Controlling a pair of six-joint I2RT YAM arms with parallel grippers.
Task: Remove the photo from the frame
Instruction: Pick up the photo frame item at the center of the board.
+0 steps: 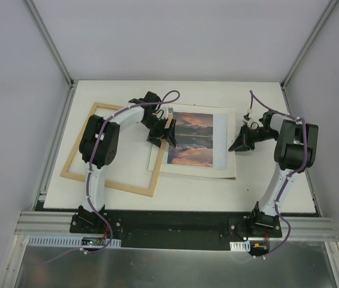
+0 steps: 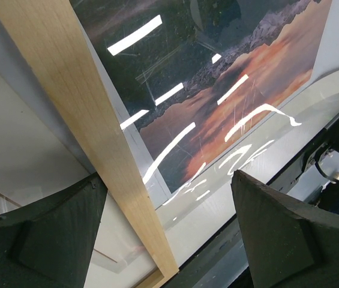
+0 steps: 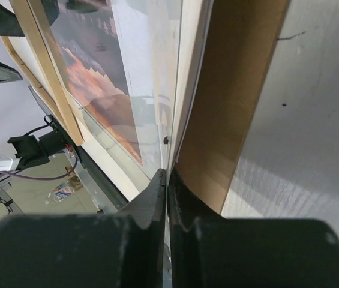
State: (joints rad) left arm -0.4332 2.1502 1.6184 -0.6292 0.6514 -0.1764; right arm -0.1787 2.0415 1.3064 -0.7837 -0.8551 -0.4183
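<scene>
The thin light-wood frame (image 1: 110,187) lies at the left with bare table showing through it. The photo (image 1: 190,139), a sunset over a lake on a pale sheet, lies in the middle, its left edge by the frame's right rail (image 2: 85,120). Glare runs across the photo (image 2: 229,78). My left gripper (image 1: 163,133) is open, its fingers either side of that rail (image 2: 166,240). My right gripper (image 1: 241,143) is shut on the thin right edge of the photo's sheet (image 3: 167,180). I cannot tell whether it pinches more than one layer.
A plain brown board (image 3: 235,102) lies under the sheet's right edge, beside my right fingers (image 3: 205,204). The white tabletop (image 1: 265,186) ends at a black rail near the arm bases. Grey walls close in the back and both sides.
</scene>
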